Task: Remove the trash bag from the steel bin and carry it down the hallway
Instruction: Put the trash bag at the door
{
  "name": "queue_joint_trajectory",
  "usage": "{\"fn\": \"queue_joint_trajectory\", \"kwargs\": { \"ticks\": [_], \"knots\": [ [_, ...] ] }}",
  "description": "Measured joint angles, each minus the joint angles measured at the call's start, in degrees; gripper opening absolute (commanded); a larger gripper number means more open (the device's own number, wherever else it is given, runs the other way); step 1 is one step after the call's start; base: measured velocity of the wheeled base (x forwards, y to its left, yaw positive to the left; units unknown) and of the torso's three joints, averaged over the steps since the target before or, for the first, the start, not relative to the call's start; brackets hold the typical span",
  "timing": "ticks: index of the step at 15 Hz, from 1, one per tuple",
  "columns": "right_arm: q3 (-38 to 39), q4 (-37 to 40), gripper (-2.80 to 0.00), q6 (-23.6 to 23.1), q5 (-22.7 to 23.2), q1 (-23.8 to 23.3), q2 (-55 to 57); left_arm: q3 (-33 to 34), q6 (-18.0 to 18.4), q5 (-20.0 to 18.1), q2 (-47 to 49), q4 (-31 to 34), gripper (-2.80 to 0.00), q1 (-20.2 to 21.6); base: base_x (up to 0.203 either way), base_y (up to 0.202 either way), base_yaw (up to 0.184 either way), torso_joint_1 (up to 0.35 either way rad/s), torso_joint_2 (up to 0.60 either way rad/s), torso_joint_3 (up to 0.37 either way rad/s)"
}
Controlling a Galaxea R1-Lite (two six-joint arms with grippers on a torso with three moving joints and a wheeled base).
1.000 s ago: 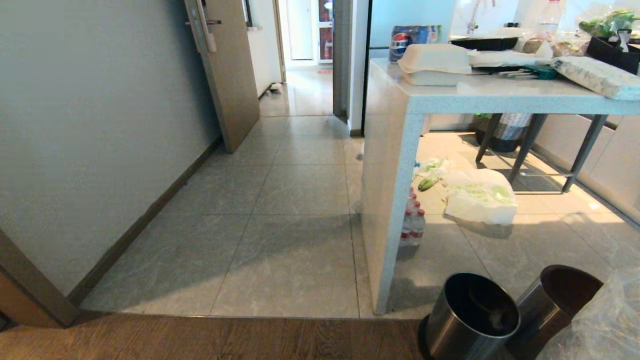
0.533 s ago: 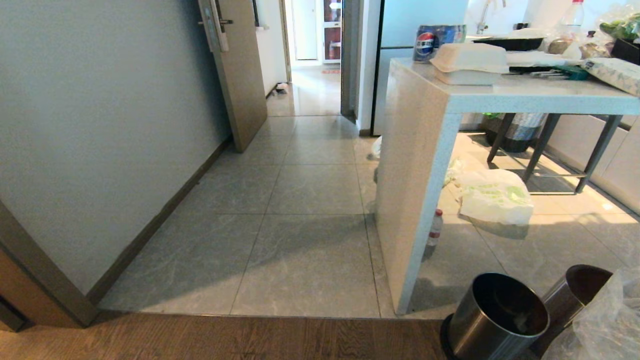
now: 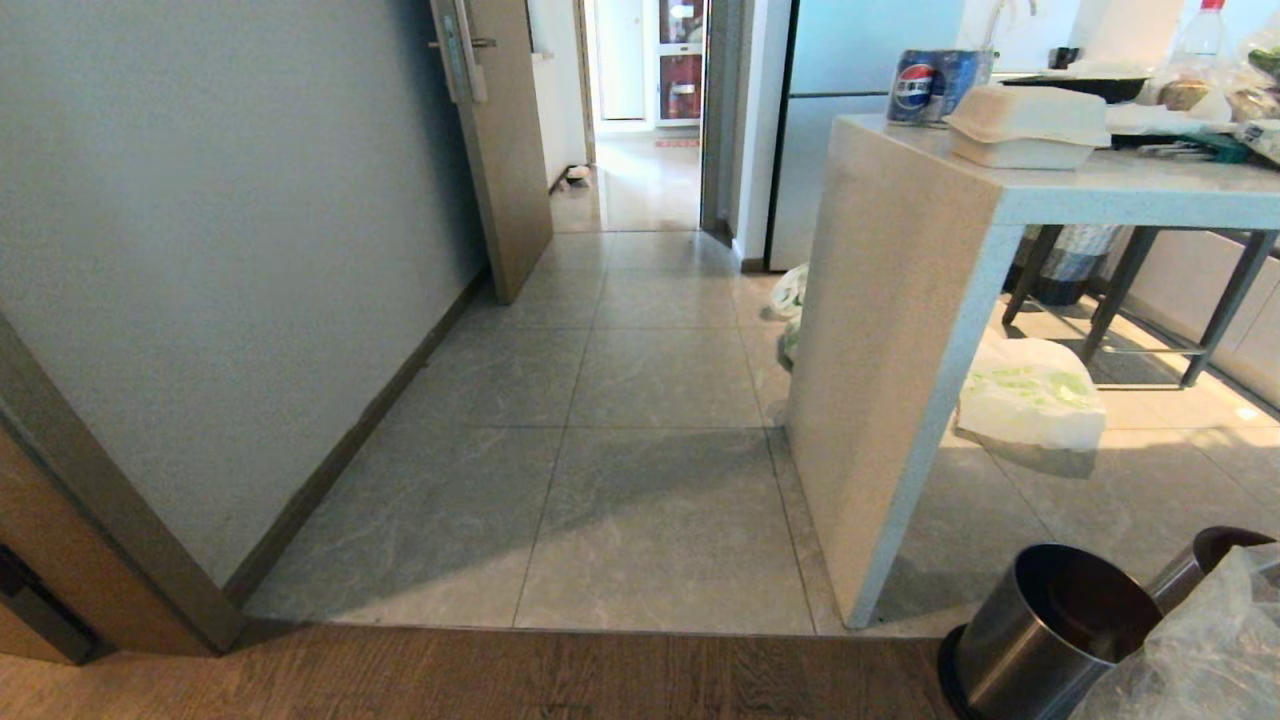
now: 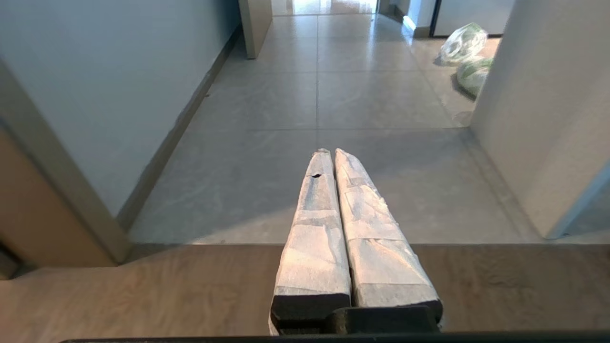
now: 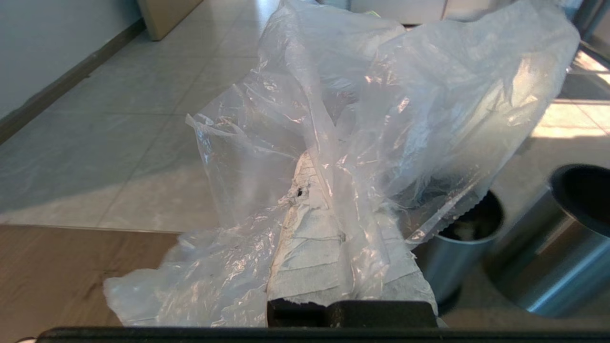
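1. Only my right wrist view shows the grip: the right gripper (image 5: 314,181) is clenched on the trash bag (image 5: 381,124), with the film draped over both taped fingers (image 5: 310,247) and billowing up past their tips.
2. From the head view I see neither gripper; just a corner of the trash bag (image 3: 1210,650) shows, just beside the steel bin (image 3: 1050,640) and on its right.
3. On the left wrist view I see the left gripper (image 4: 329,152), pressed closed with nothing between its fingers, hanging over the wood floor's edge; the steel bin does not show there.
4. Through the right wrist view the steel bin (image 5: 457,257) stands on the floor beyond and below the bag, apart from it, with a second steel bin (image 5: 557,247) just beside it.
5. The trash bag is clear, thin and crinkled, catching bright glints, and the floor shows through it.
6. The steel bin is cylindrical, brushed metal with a dark inside, and stands near the foot of the pale counter (image 3: 900,330).
7. Beyond the steel bin, to its left, the hallway (image 3: 640,330) of glossy grey tiles runs past a brown door (image 3: 500,150).
8. Farther from the steel bin, under the counter, a white bag with green print (image 3: 1030,395) lies on the tiles.
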Motion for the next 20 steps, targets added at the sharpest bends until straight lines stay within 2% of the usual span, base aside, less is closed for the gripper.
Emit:
{"fn": "queue_joint_trajectory", "kwargs": {
  "ticks": [7, 20],
  "knots": [
    [0.0, -0.01, -2.8, -0.02, 0.0, 0.0, 0.0, 0.0, 0.17, 0.0, 0.0, -0.02, -2.8, 0.02, 0.0, 0.166, 0.001, 0.004, 0.0, 0.003],
    [0.0, -0.01, -2.8, 0.0, -0.02, 0.0, 0.02, 0.0, 0.22, -0.02, 0.0, -0.04, -2.8, 0.02, 0.0, 0.0, 0.0, 0.0, 0.0, 0.0]
  ]
}}
